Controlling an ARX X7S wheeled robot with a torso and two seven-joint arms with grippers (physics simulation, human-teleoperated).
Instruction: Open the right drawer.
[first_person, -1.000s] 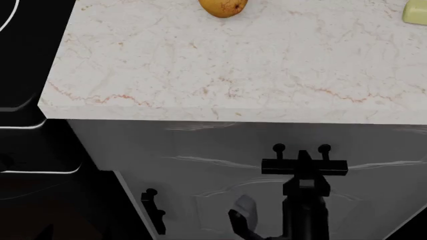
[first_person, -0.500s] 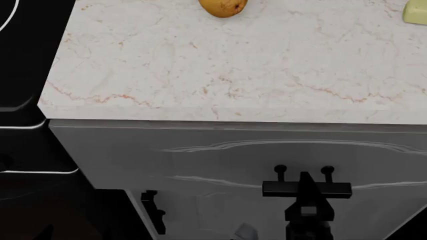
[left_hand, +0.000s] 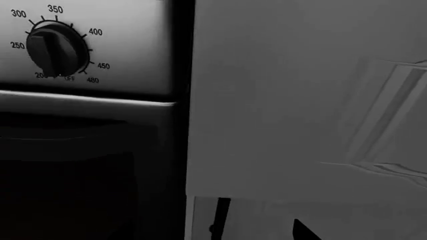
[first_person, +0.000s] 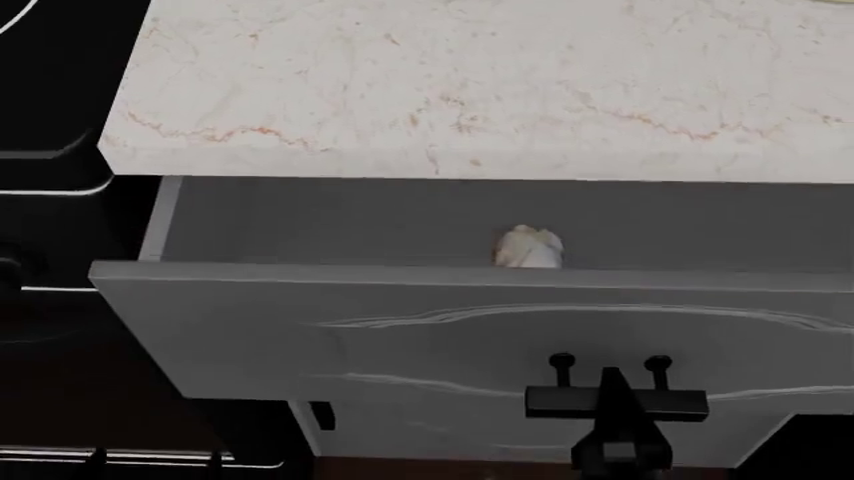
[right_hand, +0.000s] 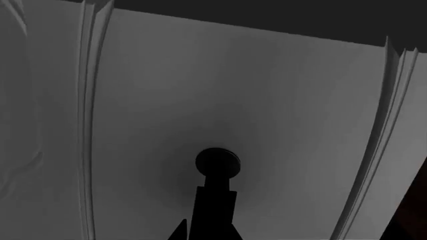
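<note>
My right gripper (first_person: 614, 415) sits nearest, at the foot of the head view, clamped onto the black bar handle (first_person: 617, 402) between its two posts; the jaws stand narrow, holding the bar. In the right wrist view one post (right_hand: 217, 161) meets the flat grey front directly ahead. My left gripper shows only its fingertips at the foot of the left wrist view, spread open and holding nothing. Beyond the handle, the right drawer (first_person: 441, 325) stands well out from under the marble counter (first_person: 467, 90), its cavity exposed, with a small pale lump (first_person: 530, 247) lying inside against the front panel. Judgement: the pull stroke is in hand and mostly done. Next comes a short straight pull to full travel, then release, keeping the bar level.
</note>
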